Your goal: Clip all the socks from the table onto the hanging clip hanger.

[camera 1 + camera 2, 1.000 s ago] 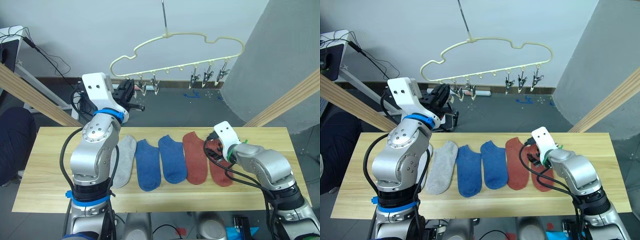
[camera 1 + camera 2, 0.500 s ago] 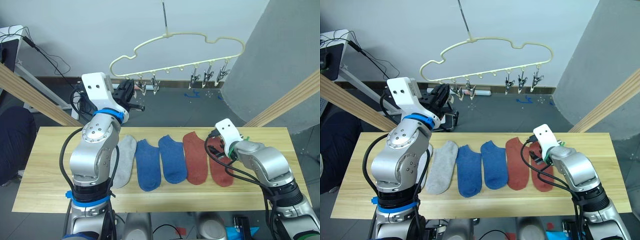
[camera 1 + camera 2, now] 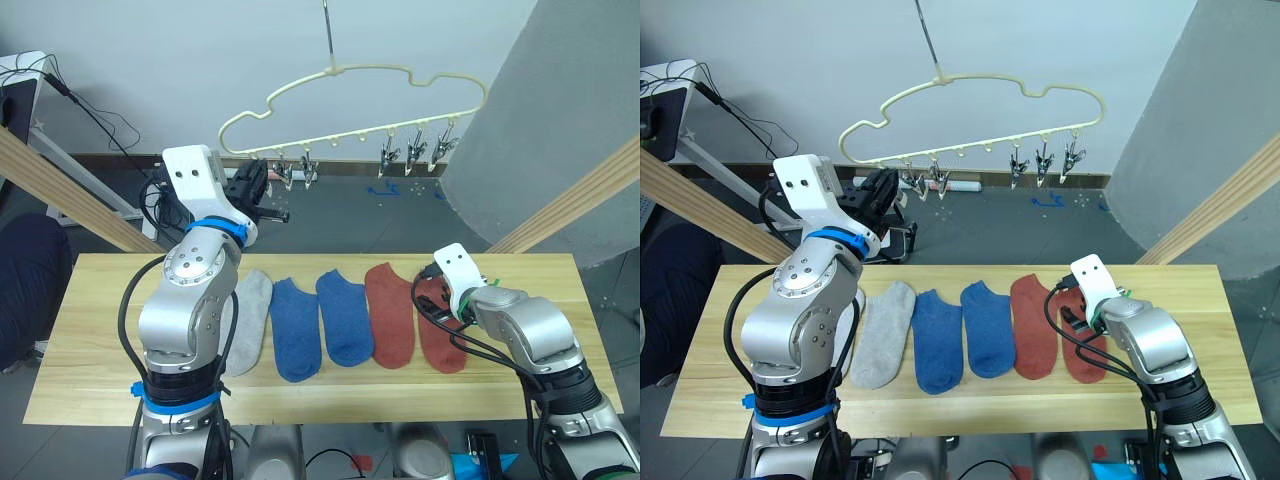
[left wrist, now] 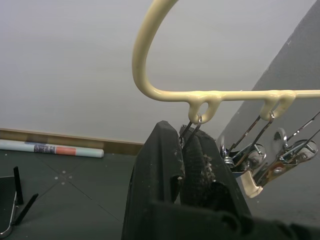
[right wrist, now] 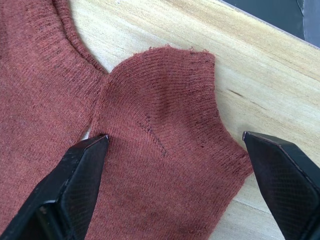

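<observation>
Several socks lie in a row on the table (image 3: 90,330): two light grey (image 3: 250,320), two blue (image 3: 295,332) (image 3: 343,318), two rust red (image 3: 392,315) (image 3: 443,340). Behind and above the table hangs the pale yellow clip hanger (image 3: 350,72), with silver clips (image 3: 415,150) below it. My left gripper (image 4: 187,150) is raised at the hanger's left end, shut on the leftmost clip (image 4: 192,131). My right gripper (image 5: 175,150) is open just above the cuff of the rightmost red sock (image 5: 160,130), one finger on each side of it.
Slanted wooden beams (image 3: 60,190) (image 3: 580,195) flank the table on both sides. A grey curved panel (image 3: 560,110) stands at the back right. Dark floor with cables (image 3: 100,120) lies behind the table. Bare tabletop stretches left of the grey socks.
My right gripper has shifted slightly to the right over the rightmost red sock. The left arm and the socks have not moved.
</observation>
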Controlling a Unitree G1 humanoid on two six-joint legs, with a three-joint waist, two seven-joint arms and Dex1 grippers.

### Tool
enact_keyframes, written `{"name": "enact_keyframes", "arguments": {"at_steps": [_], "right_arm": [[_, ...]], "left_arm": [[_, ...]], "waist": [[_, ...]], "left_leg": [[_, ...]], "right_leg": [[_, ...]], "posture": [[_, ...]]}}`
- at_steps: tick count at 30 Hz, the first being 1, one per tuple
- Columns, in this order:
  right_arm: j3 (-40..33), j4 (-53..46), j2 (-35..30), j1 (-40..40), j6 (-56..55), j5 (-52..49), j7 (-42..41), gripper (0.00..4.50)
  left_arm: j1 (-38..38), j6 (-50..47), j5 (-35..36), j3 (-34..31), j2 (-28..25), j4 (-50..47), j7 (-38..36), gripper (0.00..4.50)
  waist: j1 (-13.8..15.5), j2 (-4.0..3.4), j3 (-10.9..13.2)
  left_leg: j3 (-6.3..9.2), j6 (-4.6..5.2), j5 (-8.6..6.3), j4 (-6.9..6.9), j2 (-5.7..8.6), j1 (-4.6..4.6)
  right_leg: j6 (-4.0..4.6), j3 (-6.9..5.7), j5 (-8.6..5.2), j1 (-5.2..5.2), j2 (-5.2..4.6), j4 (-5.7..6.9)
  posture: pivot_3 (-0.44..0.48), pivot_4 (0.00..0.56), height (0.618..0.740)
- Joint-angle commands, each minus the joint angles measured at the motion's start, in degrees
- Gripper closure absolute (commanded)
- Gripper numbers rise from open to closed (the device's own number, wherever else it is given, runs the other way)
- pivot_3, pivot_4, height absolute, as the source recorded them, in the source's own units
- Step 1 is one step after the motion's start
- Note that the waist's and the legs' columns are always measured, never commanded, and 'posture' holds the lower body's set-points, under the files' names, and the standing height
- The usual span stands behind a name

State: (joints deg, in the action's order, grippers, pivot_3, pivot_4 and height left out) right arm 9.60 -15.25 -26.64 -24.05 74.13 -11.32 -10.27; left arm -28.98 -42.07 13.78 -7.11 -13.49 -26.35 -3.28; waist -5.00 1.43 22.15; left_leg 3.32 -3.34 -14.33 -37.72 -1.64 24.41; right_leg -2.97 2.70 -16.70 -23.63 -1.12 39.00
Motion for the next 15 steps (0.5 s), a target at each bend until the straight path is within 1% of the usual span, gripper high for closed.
{"name": "enact_keyframes", "arguments": {"at_steps": [1, 15], "right_arm": [[0.3, 2.5, 0.5, 1.8, 0.0, 0.5, -0.8, 0.01], [-0.8, 3.0, 0.5, 1.7, -0.1, 1.2, -1.1, 0.01]], "left_arm": [[0.7, -0.6, -0.4, -0.6, -0.3, -0.8, 0.3, 4.47], [0.6, -0.4, -0.3, -0.6, -0.3, -0.6, 0.3, 4.47]], "waist": [[0.0, 0.0, 0.0], [0.0, 0.01, 0.0]], "left_leg": [[0.0, 0.0, 0.0, 0.0, 0.0, 0.0], [-0.01, -0.01, 0.01, -0.03, 0.01, -0.01]], "right_leg": [[0.0, 0.0, 0.0, 0.0, 0.0, 0.0], [-0.08, 0.02, 0.04, 0.02, 0.0, -0.01]], "posture": [[-0.112, 0.419, 0.74], [-0.111, 0.411, 0.74]]}}
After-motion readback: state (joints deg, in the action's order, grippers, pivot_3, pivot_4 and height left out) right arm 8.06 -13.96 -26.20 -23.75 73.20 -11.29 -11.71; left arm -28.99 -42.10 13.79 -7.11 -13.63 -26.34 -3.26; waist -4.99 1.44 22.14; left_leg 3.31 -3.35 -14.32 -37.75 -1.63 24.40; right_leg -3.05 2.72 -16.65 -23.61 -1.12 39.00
